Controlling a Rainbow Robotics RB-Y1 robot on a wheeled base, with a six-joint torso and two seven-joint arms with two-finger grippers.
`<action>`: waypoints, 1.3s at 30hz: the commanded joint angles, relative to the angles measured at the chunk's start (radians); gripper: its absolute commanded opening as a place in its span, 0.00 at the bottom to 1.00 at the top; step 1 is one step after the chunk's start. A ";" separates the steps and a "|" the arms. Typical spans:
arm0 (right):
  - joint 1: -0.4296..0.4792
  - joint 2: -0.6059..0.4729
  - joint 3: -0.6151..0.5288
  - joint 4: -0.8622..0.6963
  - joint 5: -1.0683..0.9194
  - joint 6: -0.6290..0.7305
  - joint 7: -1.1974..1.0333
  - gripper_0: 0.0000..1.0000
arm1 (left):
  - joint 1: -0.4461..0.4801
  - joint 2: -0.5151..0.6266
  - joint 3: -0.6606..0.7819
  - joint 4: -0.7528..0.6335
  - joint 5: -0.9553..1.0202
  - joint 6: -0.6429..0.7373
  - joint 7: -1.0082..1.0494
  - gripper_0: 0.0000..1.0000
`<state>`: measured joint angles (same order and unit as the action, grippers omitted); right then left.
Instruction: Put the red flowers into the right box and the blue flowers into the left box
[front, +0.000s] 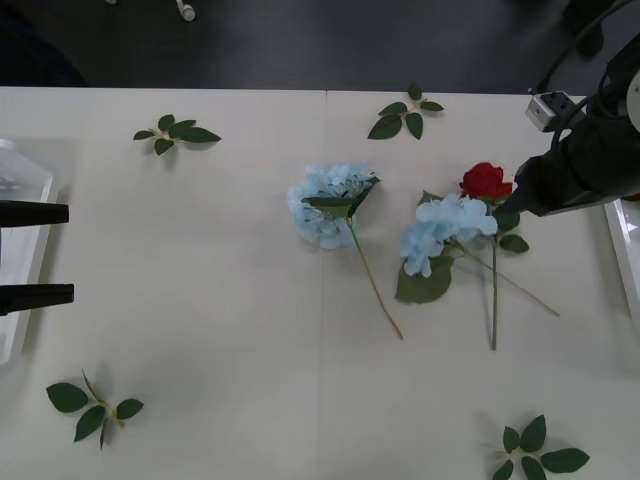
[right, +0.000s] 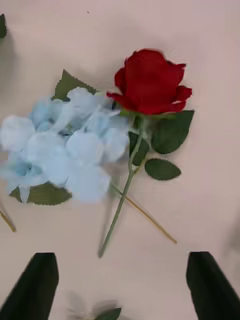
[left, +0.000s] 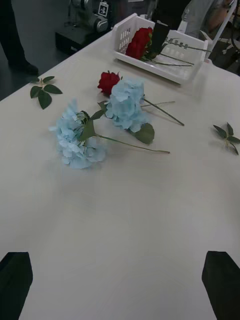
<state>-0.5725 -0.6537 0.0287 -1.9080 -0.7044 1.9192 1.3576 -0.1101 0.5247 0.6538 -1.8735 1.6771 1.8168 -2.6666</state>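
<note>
The right gripper (right: 120, 285) is held open above the table, just short of the red rose (right: 150, 82), whose stem lies against a blue hydrangea (right: 65, 145). The rose is judged next; only its stem must be pinched. Bare table surrounds them. Farther off, the right box (left: 165, 70) seems to hold roses already. The left gripper (front: 30, 255) waits open beside the left box (front: 25, 180).

Two hydrangea clusters (front: 332, 203) (front: 445, 228) side by side mid-bench (front: 200, 300); one rose (front: 486, 181) touching the right cluster's far right side. More roses (left: 139, 42) in the right box (left: 160, 70). Left box (front: 25, 215) at left edge.
</note>
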 joint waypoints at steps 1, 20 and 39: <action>-0.017 -0.029 -0.004 -0.020 0.008 0.001 0.021 1.00 | -0.014 0.017 0.012 -0.012 0.003 -0.010 -0.039 1.00; -0.017 -0.030 -0.023 0.043 0.077 0.001 0.011 1.00 | -0.014 0.017 0.012 -0.012 0.003 -0.010 -0.039 1.00; -0.017 0.026 -0.024 0.224 0.197 -0.092 0.055 1.00 | -0.014 0.017 0.012 -0.012 0.003 -0.010 -0.039 1.00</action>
<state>-0.5725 -0.6489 0.0257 -1.6920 -0.5385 1.8518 1.3581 -0.1101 0.5247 0.6538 -1.8735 1.6771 1.8168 -2.6666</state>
